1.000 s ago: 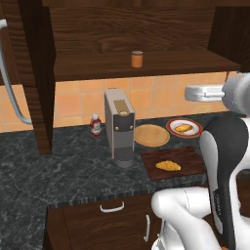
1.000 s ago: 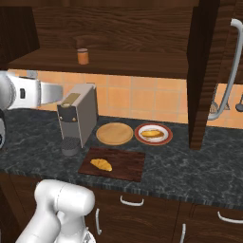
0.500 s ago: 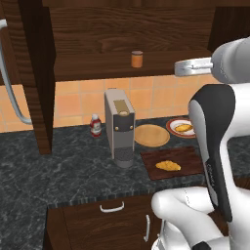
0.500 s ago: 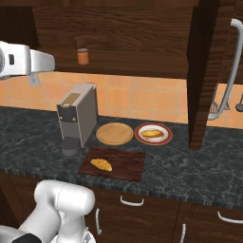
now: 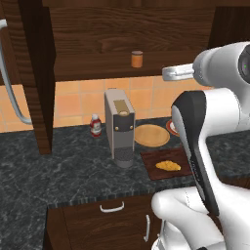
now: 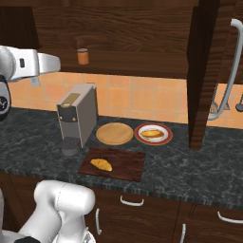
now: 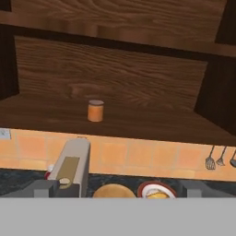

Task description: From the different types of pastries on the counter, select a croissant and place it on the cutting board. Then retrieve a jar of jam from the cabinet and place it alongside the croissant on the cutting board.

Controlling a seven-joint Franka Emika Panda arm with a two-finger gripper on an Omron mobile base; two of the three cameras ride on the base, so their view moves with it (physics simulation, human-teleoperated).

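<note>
The croissant (image 5: 167,166) (image 6: 101,164) lies on the dark reddish cutting board (image 5: 152,157) (image 6: 124,164), which rests on the marbled counter (image 5: 73,166) (image 6: 180,161). A small orange jar of jam (image 5: 137,59) (image 6: 82,56) (image 7: 95,111) stands upright on the shelf of the dark wood cabinet (image 5: 93,68) (image 6: 137,33) (image 7: 120,73). My gripper (image 5: 166,73) (image 6: 58,63) (image 7: 119,190) hovers at shelf height in front of the cabinet, well short of the jar. It is open with nothing between its fingers.
A grey coffee machine (image 5: 120,126) (image 6: 77,116) (image 7: 71,168) stands below the shelf, with a red bottle (image 5: 95,126) to its left. A round wooden disc (image 5: 152,135) (image 6: 114,133) and a red-rimmed plate (image 6: 163,138) holding an orange-brown pastry (image 6: 153,133) sit behind the board. Utensils (image 7: 210,161) hang at the right.
The arm has lifted the hand from about the height of the coffee machine's top to shelf height and moved it closer to the jar. The jaws stayed open. Croissant and jar have not moved.
</note>
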